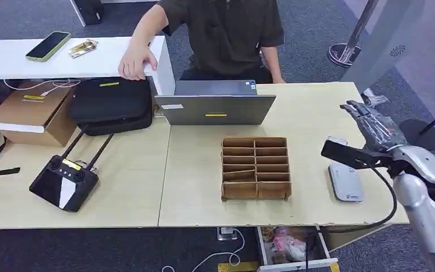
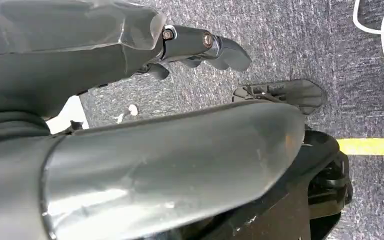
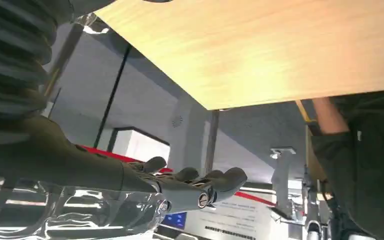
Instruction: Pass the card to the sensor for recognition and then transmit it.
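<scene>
While right hand [image 1: 374,126] hovered spread, holding nothing, above table [image 1: 311,107] beside sensor [image 1: 345,181], left hand [image 2: 200,45] hung floorward, apparently idle, fingers nearly straight, empty.

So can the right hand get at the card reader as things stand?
Probably yes. The right hand is raised at the table's right edge, just beyond the card reader, and nothing stands between them.
</scene>
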